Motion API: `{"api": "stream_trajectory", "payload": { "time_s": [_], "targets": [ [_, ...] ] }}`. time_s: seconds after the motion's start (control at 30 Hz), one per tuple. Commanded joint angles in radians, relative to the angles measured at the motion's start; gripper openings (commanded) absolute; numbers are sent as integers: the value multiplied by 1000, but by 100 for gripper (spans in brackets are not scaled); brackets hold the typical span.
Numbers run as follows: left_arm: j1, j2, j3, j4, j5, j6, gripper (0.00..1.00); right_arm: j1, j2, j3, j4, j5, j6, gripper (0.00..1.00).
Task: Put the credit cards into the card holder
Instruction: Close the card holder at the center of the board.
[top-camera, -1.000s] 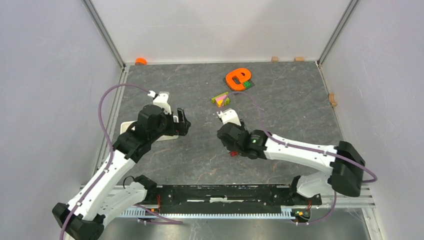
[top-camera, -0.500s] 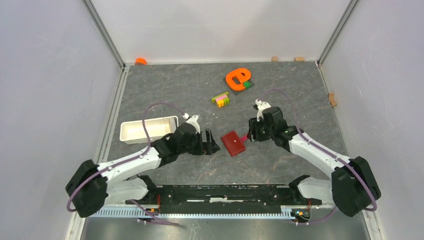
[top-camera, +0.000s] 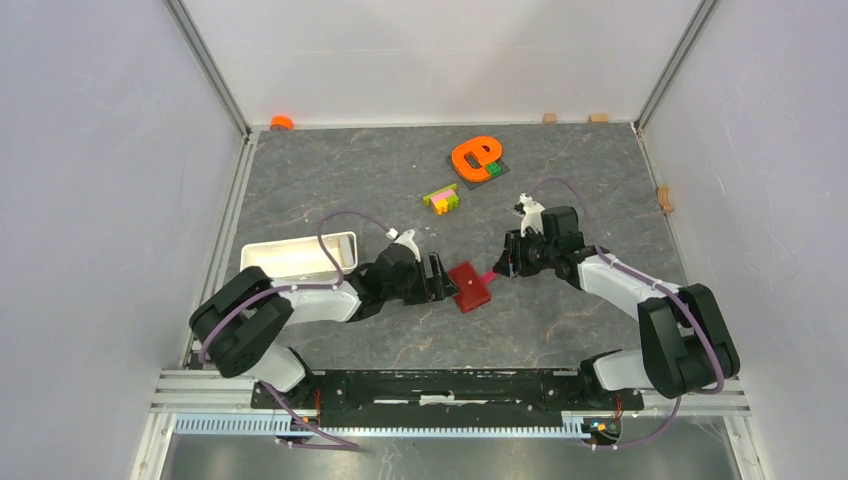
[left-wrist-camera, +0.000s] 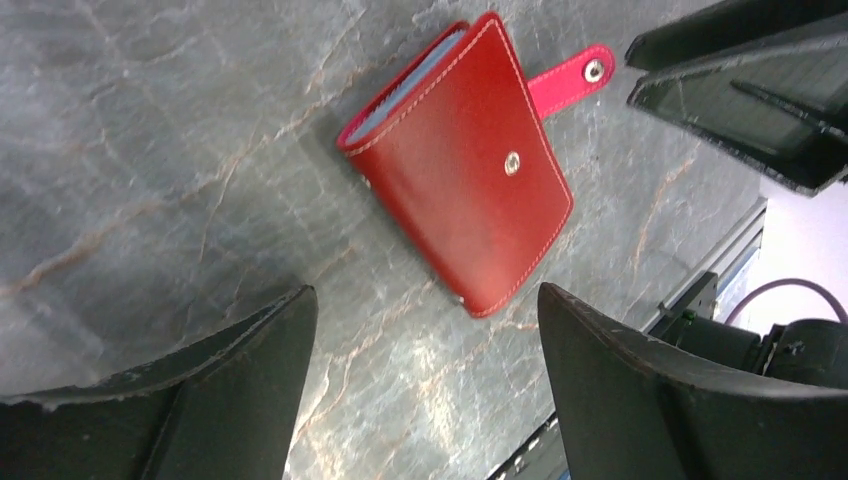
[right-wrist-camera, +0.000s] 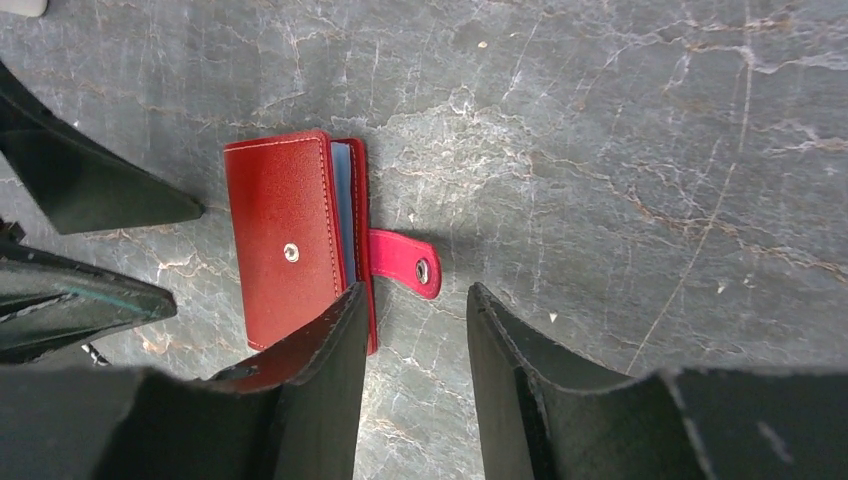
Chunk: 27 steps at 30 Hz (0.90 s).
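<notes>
The card holder (top-camera: 468, 287) is a dark red wallet lying folded flat on the grey table, its snap tab (right-wrist-camera: 405, 262) unfastened and pointing right. A light blue credit card edge (right-wrist-camera: 342, 210) shows between its covers; no other card is visible. My left gripper (top-camera: 440, 280) sits low at the wallet's left edge, open, with bare table between its fingers (left-wrist-camera: 422, 292). My right gripper (right-wrist-camera: 415, 290) is just right of the wallet, open with a narrow gap. The tab lies just beyond its fingertips, and its left finger overlaps the wallet's corner in the right wrist view.
A white tray (top-camera: 298, 258) stands to the left behind the left arm. An orange e-shaped toy (top-camera: 475, 156) and coloured blocks (top-camera: 441, 198) lie farther back. An orange cap (top-camera: 282, 122) sits in the back left corner. The metal rail (top-camera: 450, 385) runs along the near edge.
The left arm has swung from the tray over to the wallet's left side. The right arm has pulled off the wallet to its right, uncovering it. The right jaws have narrowed.
</notes>
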Motion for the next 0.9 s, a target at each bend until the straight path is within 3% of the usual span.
{"api": "stream_trajectory", "payload": {
  "time_s": [0.0,0.4,0.67,0.87],
  "targets": [
    [17,84,43,113,17,-31,85,-14,29,2,53,-67,-36,45],
    [35,232,126,109,36,15,70,-44,101,13,103,-109,-42,32],
    [35,248,184,-13,-28,91,68,-60,100,14,110,-141,-39,26],
    [35,244,190,-51,-43,112,68,-62,60,-2,73,-94,-40,30]
  ]
}}
